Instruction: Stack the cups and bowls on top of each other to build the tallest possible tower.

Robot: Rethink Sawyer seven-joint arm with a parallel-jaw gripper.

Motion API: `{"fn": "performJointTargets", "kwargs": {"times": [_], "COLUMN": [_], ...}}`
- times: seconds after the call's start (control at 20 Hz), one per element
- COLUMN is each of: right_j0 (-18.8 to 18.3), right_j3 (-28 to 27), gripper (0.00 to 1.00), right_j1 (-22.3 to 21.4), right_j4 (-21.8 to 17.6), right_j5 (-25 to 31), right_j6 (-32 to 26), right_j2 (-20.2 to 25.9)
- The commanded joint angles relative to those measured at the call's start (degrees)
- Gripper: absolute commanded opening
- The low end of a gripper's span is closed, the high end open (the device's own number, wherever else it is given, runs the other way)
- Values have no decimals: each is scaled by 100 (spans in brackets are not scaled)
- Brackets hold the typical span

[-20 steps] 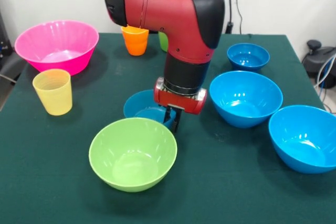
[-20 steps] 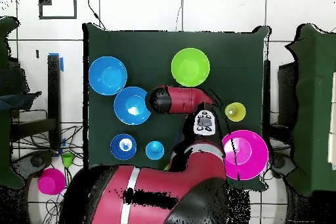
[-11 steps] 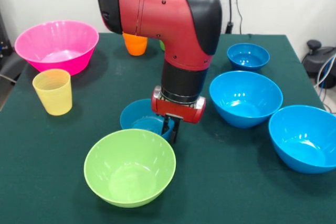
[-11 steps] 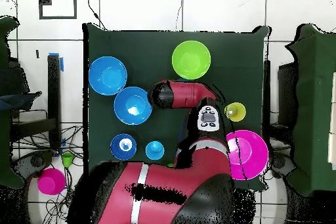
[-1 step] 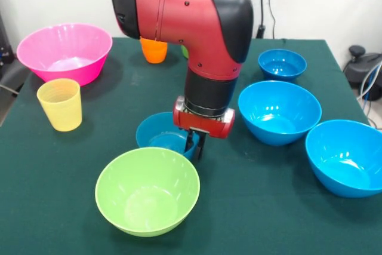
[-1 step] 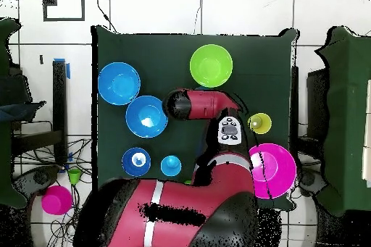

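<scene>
My gripper (image 5: 194, 145) is shut on the near right rim of a smaller blue bowl (image 5: 160, 136) at mid-table. A lime green bowl (image 5: 147, 190) (image 6: 211, 65) touches that bowl on the near side. To the right stand two large blue bowls (image 5: 279, 111) (image 5: 346, 156) and another small blue bowl (image 5: 282, 64). The pink bowl (image 5: 64, 52) and yellow cup (image 5: 59, 104) are at the left. The arm half hides the orange cup (image 5: 154, 51). A light blue cup (image 6: 171, 165) shows only from overhead. No tower is in view.
The arm's red body (image 6: 196, 104) covers mid-table from overhead and hides the gripped bowl there. Off the table's edge lie a pink dish (image 6: 54, 199) and a small green object (image 6: 72, 177). Cables hang at the right (image 5: 364, 82).
Over the last second the arm came nearer with the blue bowl, and the lime green bowl slid nearer ahead of it. In the last half second nothing visibly moved.
</scene>
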Motion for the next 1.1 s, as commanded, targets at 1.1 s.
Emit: {"fn": "performJointTargets", "kwargs": {"times": [1.1], "right_j0": [641], "right_j3": [1175], "gripper": [0], "right_j1": [323], "right_j4": [256], "right_j5": [-740], "right_j6": [1043], "right_j2": [78]}}
